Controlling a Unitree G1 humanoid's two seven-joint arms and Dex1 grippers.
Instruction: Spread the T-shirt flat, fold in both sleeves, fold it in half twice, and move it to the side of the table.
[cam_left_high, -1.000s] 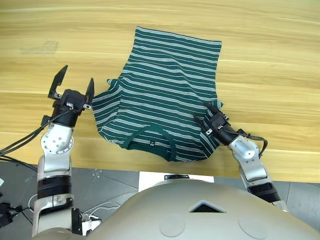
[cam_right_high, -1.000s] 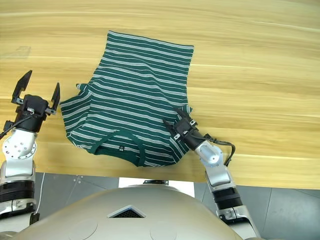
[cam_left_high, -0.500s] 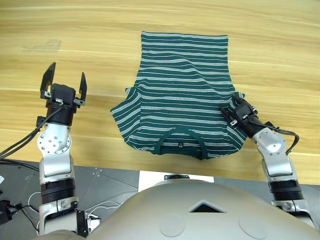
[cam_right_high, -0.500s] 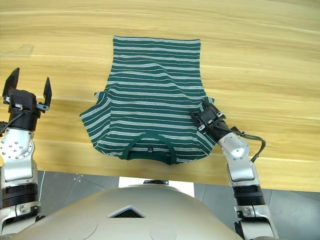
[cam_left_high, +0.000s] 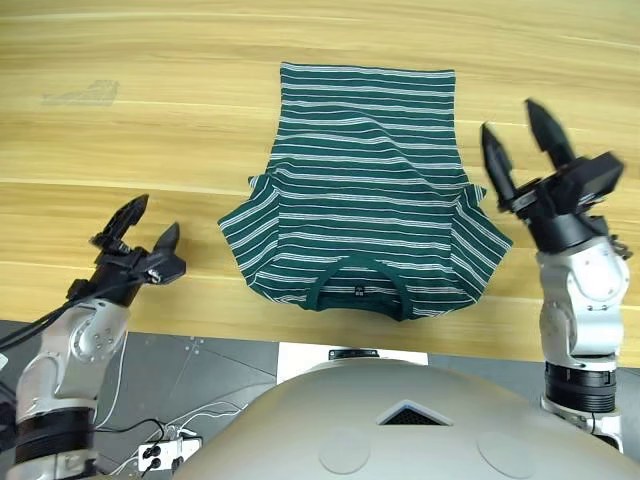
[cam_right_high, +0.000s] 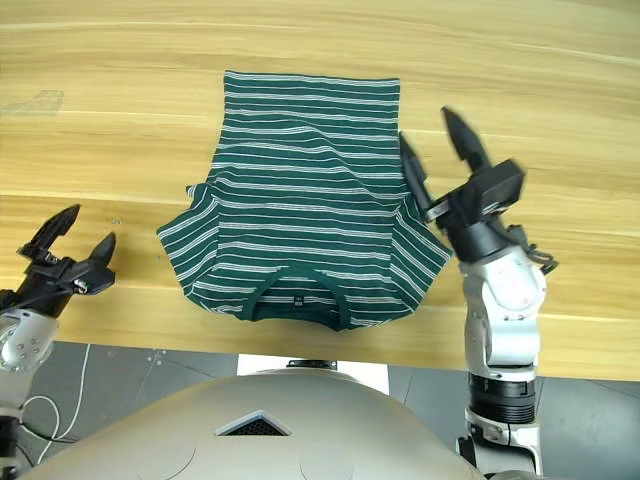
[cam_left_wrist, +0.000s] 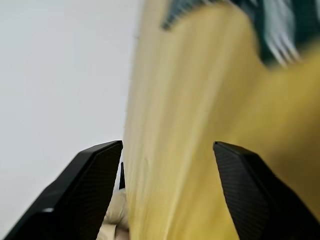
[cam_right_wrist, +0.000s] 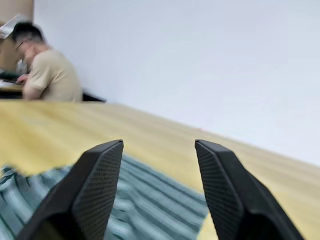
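**T-SHIRT AND PINCER STATUS**

Dark green T-shirt with white stripes (cam_left_high: 365, 210): spread on the light wooden desk (cam_left_high: 150, 100), collar toward the near edge, hem toward the far side, both short sleeves fanned outward, fabric slightly rippled.

Left pincer (cam_left_high: 150, 222): released, fingers apart, low by the near desk edge, well left of the shirt, grasping nothing.

Right pincer (cam_left_high: 510, 125): released, fingers half open, raised just beside the right sleeve, grasping nothing.

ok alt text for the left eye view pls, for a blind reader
A green T-shirt with white stripes lies spread on a wooden table, collar toward the robot. The right gripper hangs open beside the shirt's sleeve; the left gripper is open near the table's front edge, apart from the shirt.
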